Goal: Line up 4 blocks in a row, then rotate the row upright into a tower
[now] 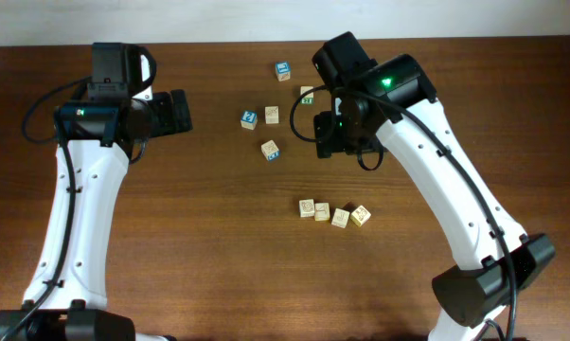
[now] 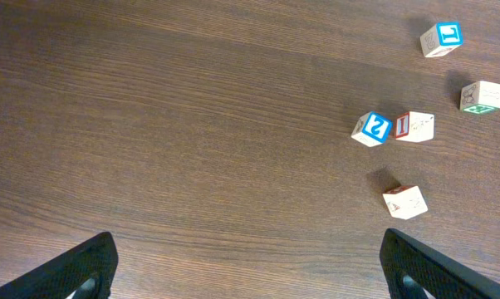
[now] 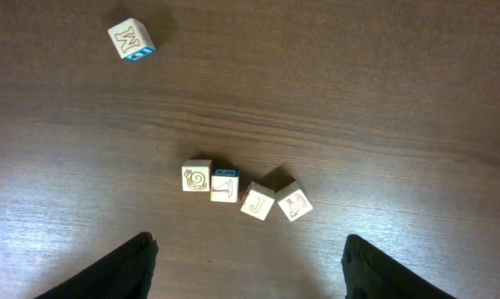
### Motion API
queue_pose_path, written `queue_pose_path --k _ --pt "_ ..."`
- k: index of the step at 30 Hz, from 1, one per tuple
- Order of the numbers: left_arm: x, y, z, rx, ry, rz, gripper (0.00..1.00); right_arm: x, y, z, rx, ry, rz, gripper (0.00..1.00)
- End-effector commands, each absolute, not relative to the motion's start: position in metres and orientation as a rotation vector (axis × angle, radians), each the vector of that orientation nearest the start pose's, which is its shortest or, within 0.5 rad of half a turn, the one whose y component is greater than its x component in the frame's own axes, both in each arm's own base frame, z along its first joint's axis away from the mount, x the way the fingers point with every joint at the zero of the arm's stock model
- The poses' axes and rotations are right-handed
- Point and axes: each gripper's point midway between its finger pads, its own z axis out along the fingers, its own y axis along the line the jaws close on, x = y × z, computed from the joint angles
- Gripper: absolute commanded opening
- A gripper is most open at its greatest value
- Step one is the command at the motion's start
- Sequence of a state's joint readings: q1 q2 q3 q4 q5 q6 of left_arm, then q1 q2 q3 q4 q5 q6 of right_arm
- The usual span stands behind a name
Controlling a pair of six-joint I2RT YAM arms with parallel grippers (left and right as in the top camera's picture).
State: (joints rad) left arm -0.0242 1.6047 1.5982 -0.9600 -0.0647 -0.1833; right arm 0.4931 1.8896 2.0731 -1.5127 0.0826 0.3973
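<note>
Four pale wooden blocks lie in a short row on the brown table (image 1: 219, 237): a snail face (image 3: 197, 177), a letter face with a blue side (image 3: 225, 186), a "J" (image 3: 257, 202) and an animal face (image 3: 293, 201). From overhead the row runs from the left block (image 1: 307, 206) to the right block (image 1: 361, 215). My right gripper (image 3: 250, 241) hangs open above bare wood, short of the row, with nothing between its fingers; overhead shows the right gripper (image 1: 325, 134) behind the row. My left gripper (image 2: 246, 239) is wide open over bare table, far to the left of the blocks, at the left gripper (image 1: 179, 112) spot overhead.
Behind the row lie five more cubes: a blue-topped cube (image 1: 282, 70), a green-sided cube (image 1: 307, 95), a second blue-topped cube (image 1: 249, 118) close to a pale red-sided cube (image 1: 272, 115), and a "W" cube (image 1: 270, 150) with a blue side.
</note>
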Motion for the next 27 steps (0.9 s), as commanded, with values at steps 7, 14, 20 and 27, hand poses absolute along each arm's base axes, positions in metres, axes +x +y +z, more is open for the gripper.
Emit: queue_pose_path --k 7,14,20,27 --pt "0.426 -0.026 0.205 -0.183 2.585 -0.008 0.99 0.358 0.172 0.216 -0.102 2.904 0.007 0.72" --pt "0.430 -0.037 0.207 -0.153 2.570 -0.021 0.99 0.358 0.172 0.216 -0.102 2.904 0.006 0.72" --pt "0.419 -0.045 0.202 -0.159 2.613 -0.028 0.99 0.361 0.167 0.216 -0.051 2.903 0.014 0.72" --pt "0.411 -0.102 0.202 -0.028 2.616 -0.085 0.99 0.367 0.145 0.211 0.038 2.929 0.012 0.72"
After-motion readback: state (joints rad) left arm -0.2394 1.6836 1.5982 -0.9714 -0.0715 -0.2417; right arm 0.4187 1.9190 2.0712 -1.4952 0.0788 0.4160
